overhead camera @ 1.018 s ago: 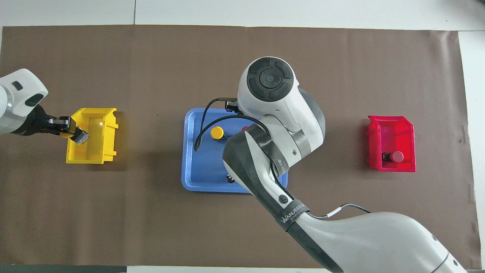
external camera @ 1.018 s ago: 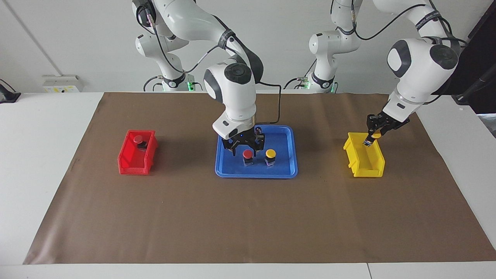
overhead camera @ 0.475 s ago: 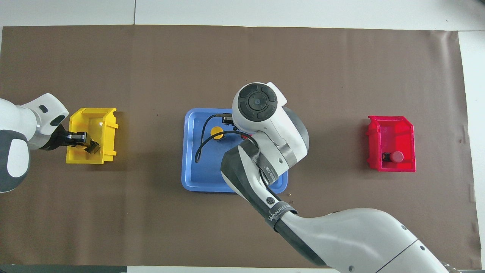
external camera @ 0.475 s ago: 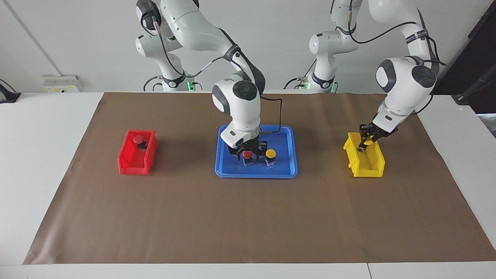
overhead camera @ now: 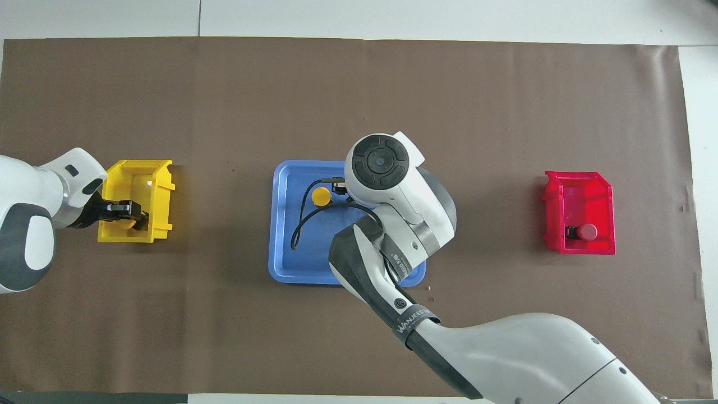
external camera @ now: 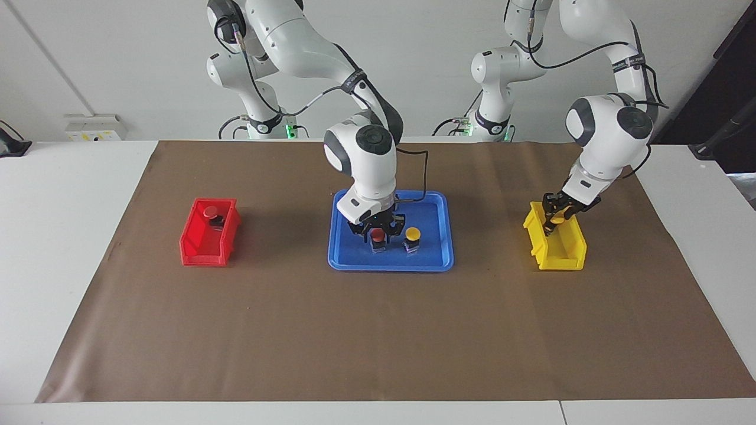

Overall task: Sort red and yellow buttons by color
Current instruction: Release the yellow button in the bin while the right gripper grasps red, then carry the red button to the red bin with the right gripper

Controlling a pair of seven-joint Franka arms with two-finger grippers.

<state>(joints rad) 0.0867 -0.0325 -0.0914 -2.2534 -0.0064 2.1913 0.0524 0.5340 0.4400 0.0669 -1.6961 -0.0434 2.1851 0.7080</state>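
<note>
Right pincer (external camera: 378, 227) is down in the blue tray (external camera: 434, 262), fingers spread either side of the red button (external camera: 377, 236), cap between them; can't tell if they touch it. Second yellow button (external camera: 412, 235) stands upright just beside it on the tray, toward the left arm's end. In the overhead view the right arm's wrist hides the red one; only that yellow cap (overhead camera: 321, 196) shows.

Left pincer (external camera: 554, 217) is dipped into the yellow bin (external camera: 561, 260), letting go of a yellow button (external camera: 557, 219), low inside the bin near the wall closest to the robots; overhead view puts the pincer (overhead camera: 134, 216) inside the bin rim (overhead camera: 162, 193) too.

Other red button (external camera: 211, 212) stands in the red bin (external camera: 204, 251), at the robots' end of it, upright w/ dark body showing. Both bins & tray sit on brown paper (external camera: 378, 330) over the white surface (external camera: 65, 195).
</note>
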